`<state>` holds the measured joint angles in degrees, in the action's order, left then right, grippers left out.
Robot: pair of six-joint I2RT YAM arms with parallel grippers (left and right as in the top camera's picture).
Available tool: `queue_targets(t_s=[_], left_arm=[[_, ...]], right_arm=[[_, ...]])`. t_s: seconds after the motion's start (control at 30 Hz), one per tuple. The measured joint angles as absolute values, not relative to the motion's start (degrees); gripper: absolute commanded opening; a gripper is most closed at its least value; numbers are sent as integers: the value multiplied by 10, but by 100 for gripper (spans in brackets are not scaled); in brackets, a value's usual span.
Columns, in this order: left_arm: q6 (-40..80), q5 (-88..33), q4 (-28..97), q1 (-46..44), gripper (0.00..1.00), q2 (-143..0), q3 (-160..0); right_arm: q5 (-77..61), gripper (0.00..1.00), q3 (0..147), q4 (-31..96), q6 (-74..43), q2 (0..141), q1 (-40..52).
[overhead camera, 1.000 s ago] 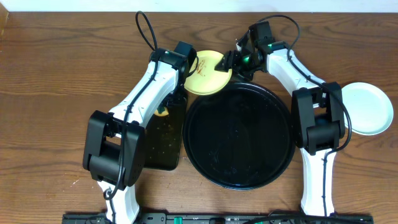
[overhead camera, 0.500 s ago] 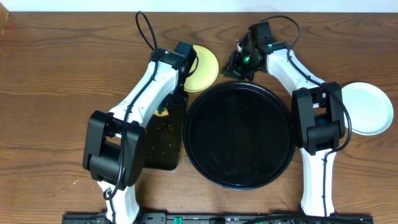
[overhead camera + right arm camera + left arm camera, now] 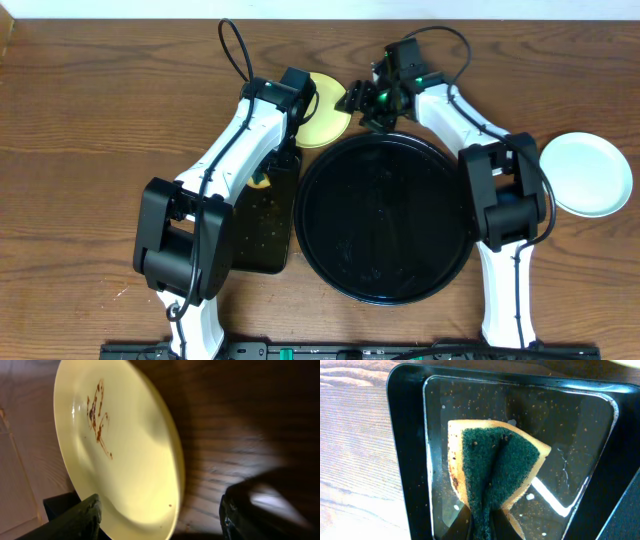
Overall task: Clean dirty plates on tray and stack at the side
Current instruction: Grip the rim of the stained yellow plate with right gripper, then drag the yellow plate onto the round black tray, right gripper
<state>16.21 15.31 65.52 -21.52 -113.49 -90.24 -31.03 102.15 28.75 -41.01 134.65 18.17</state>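
The pale yellow plate (image 3: 328,112) with brown smears (image 3: 97,415) lies on the table just behind the round black tray (image 3: 385,215), partly under my left arm. My right gripper (image 3: 362,100) is open, and the plate's rim (image 3: 165,510) sits between its spread fingers. A pale mint plate (image 3: 588,175) sits on the table at the far right; I cannot tell whether another lies under it. The round tray holds no plates. My left gripper (image 3: 482,527) is shut on a green-and-yellow sponge (image 3: 492,465) over the rectangular tray.
The small rectangular black tray (image 3: 262,225), wet and speckled with crumbs (image 3: 580,435), lies left of the round tray. My left arm reaches across it toward the yellow plate. Bare wooden table shows at the far left (image 3: 80,150).
The yellow plate has shifted left and back, further under my left arm. My right gripper has followed it leftward. The left arm has stayed put.
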Motion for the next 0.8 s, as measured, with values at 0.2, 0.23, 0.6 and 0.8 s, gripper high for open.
queue_targets(t_s=[0.2,0.23,0.6,0.8], left_arm=[[162,153,655,-215,8,-1135,-902],[162,153,655,-215,8,-1135,-902],[162,153,655,-215,8,-1135,-902],[162,153,655,-215,8,-1135,-902]], right_arm=[[-307,43,1021,286,-444,1359,192],[-308,42,1021,286,-447,1360,192],[-311,7,1022,292,-474,1370,192],[-308,1,1022,304,-476,1371,193]])
